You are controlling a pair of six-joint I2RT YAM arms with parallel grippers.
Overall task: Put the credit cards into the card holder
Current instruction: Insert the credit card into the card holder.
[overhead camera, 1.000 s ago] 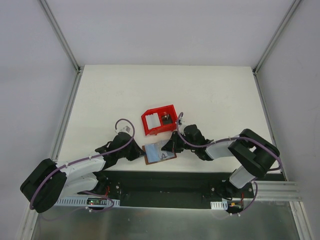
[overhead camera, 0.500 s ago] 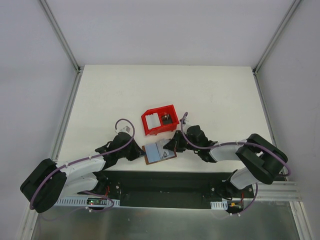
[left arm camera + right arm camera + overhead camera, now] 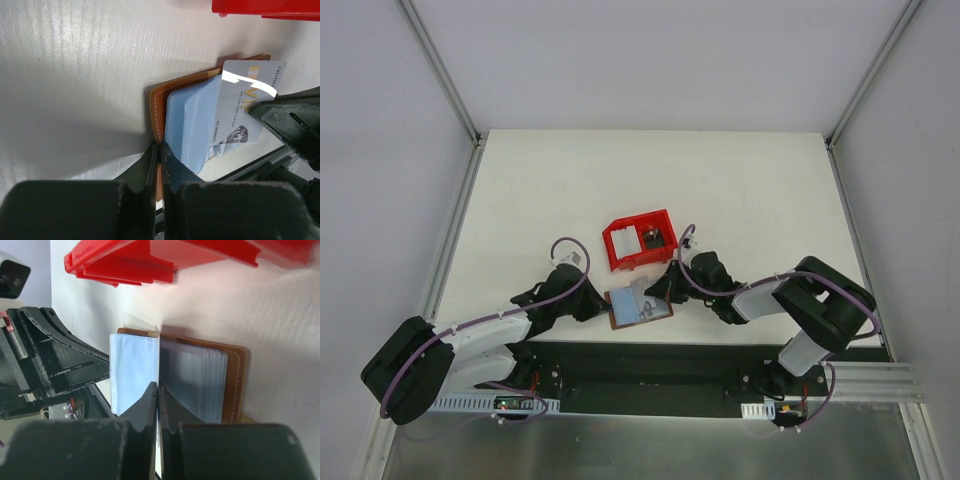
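White bench (image 3: 750, 190): card holder (image 3: 625, 308) lies open before a red bin (image 3: 620, 245) holding two small items.
The left end effector (image 3: 160, 150) pinches the holder's edge, the right end effector (image 3: 158, 389) a credit card (image 3: 245, 100); only the left wrist shows its VIP print.

Left pincer (image 3: 603, 306) clamped; right pincer (image 3: 660, 290) clamped, facing it.

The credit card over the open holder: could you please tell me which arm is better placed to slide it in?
Right. The right gripper pinches the credit card edge-on above the card holder's clear sleeves; the left gripper is shut on the holder's brown cover, likely steadying it.
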